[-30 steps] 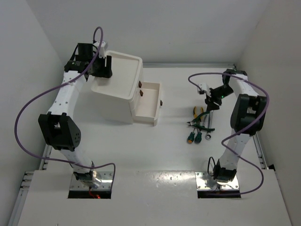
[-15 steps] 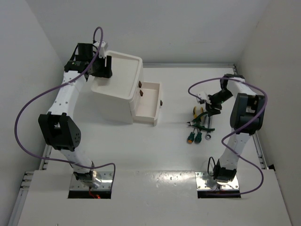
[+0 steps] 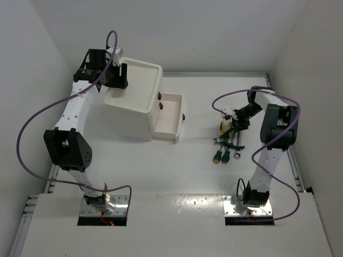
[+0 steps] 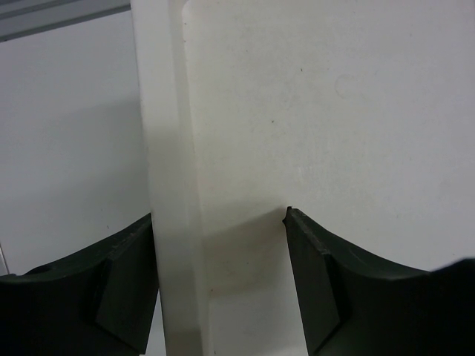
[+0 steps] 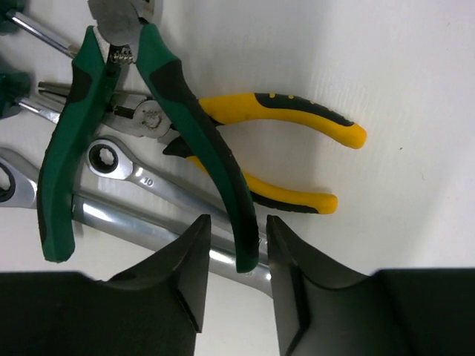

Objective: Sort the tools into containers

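Jaws of the right gripper [image 5: 237,221] stand narrow but not shut. One black finger sits on each side of a handle end of the green-handled steel pliers [image 5: 178,96], with a sliver of gap on either side, so nothing is gripped yet. Those pliers lie on top of the heap. Under them are the yellow-handled pliers [image 5: 297,107], handles pointing to 3 o'clock in the wrist view, and two slim silver ring wrenches [image 5: 145,180] running off toward 9 o'clock. From above, the two green-handled screwdrivers [image 3: 217,157] lie at the heap's 7 o'clock. The heap sits on the white table [image 3: 187,171], well apart from the white plastic drawer unit [image 3: 131,115], at its 3 o'clock. The left gripper [image 4: 220,213] straddles the raised rim of the unit's tray top at its 9 o'clock edge. One finger lies against the rim, but I cannot tell whether the pair clamps it. One white pull-out drawer [image 3: 167,115] stands open toward 4 o'clock, and no tool shows in it or in the tray. By my reading the sorting has barely begun: every visible tool is on the table.
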`<state>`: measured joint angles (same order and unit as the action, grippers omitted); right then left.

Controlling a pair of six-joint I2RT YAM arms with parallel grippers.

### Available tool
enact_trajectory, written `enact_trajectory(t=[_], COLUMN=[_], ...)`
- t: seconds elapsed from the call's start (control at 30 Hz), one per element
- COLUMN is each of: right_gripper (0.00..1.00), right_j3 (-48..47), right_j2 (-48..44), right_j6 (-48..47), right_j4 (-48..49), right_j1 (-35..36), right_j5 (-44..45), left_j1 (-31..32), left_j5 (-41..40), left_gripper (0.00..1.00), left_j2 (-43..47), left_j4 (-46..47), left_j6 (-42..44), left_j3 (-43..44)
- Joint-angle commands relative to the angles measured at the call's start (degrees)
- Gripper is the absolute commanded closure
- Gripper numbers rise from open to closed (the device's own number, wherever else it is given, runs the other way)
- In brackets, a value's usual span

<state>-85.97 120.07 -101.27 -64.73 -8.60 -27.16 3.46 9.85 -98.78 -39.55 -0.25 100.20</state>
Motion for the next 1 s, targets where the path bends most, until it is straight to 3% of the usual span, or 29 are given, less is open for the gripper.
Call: enact_trajectory(t=[0.0, 0.1, 0.37, 0.47, 0.5, 0.6, 0.87, 0.97], right_gripper=[0.64, 0.7, 0.66, 0.75, 0.84, 0.99, 1.0, 1.0], right_j3=[0.0, 0.0, 1.6, 1.6, 1.6, 0.5, 2.2, 3.0], right_j2=[1.1, 1.1, 1.7, 1.7, 1.7, 0.6, -12.9, -18.5], right_j6=[0.8, 2.5, 3.1, 3.1, 3.1, 5.0, 21.7, 36.8], right_j4=[1.7, 3.6, 5.6, 6.1, 6.1, 6.1, 5.1, 8.0], right_j1=[0.9, 0.9, 0.9, 0.9, 0.9, 0.9, 0.3, 1.6], right_j5=[-1.1, -0.2, 0.4, 0.4, 0.4, -0.9, -12.0, -14.8], left_j1=[2.6, 2.6, 2.6, 2.6, 2.6, 2.6, 2.6, 2.6], left_j5=[3.5, 3.5, 3.5, 3.5, 3.5, 3.5, 4.1, 4.7], left_gripper=[0.31, 0.31, 0.31, 0.31, 0.31, 0.36, 0.47, 0.49], left_j2=[-2.3, -2.3, -2.8, -2.8, -2.8, -2.8, -1.1, -0.6], left_j4=[-5.8, -5.8, -5.8, -5.8, -5.8, -5.8, -5.8, -5.1], left_j6=[0.1, 0.1, 0.1, 0.1, 0.1, 0.1, -1.8, -2.3], left_j3=[-2.0, -1.5, -1.5, -1.5, -1.5, -1.5, -3.9, -5.1])
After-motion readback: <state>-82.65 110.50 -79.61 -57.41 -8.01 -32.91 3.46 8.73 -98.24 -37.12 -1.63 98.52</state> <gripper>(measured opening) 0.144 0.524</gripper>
